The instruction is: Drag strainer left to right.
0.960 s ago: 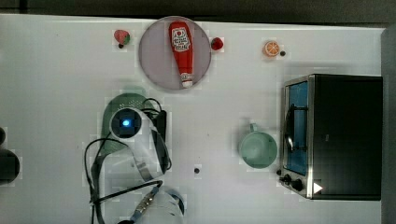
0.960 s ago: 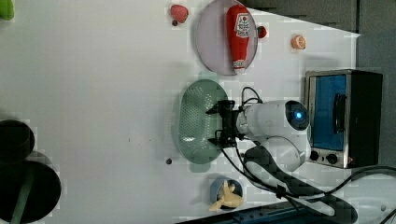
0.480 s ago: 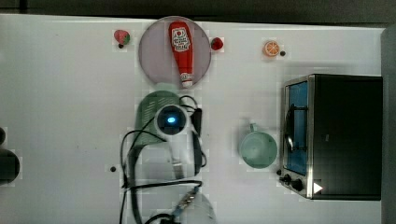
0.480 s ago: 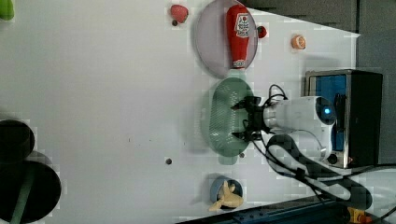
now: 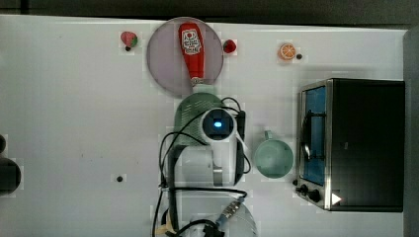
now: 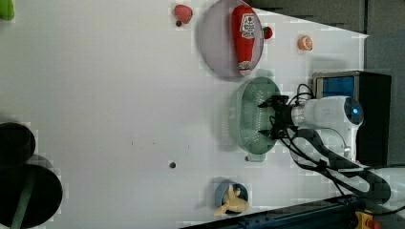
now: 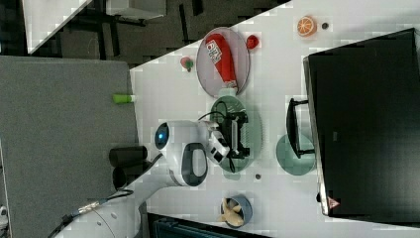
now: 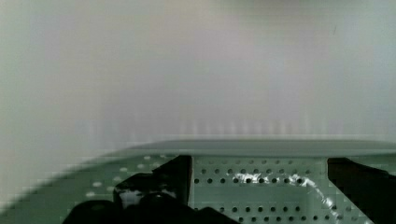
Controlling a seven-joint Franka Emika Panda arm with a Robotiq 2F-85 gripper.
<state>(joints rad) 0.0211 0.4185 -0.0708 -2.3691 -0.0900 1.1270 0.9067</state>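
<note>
White tabletop (image 5: 74, 123): the largest surface; wide bare room across the top view's left half, broken by a small dark dot (image 5: 119, 178).
Black-and-steel oven (image 5: 353, 143): stands against the top view's right edge, blue glass door and handle facing the middle of the table.
Arm (image 5: 217, 148): white, reaches in from the top view's bottom edge, trailing black cables, and covers the lower part of the strainer.
Grey plate (image 5: 165, 64): round, close to the top view's upper table edge, carrying a red ketchup bottle (image 5: 191, 49) whose cap points at the strainer.
Strainer (image 6: 250, 119): pale mint-green oval with rows of tiny holes, at mid-table just below the plate in the top view; its end handle lies right at the plate's rim and the bottle cap.
Gripper (image 6: 269, 119): fingers spread wide inside the strainer's bowl, both near the same long wall; in the wrist view the dark fingers (image 8: 159, 182) sit low against the perforated wall (image 8: 257, 179).
Mug (image 5: 273, 157): teal-green, between strainer and oven in the top view, a narrow strip of table on either side.
Small blue bowl (image 6: 229, 193): near the left view's bottom table edge, holding pale pieces.
Toy fruit: a strawberry (image 5: 129, 39), a red piece (image 5: 229, 46) and an orange slice (image 5: 286, 51) line the top view's upper edge.
</note>
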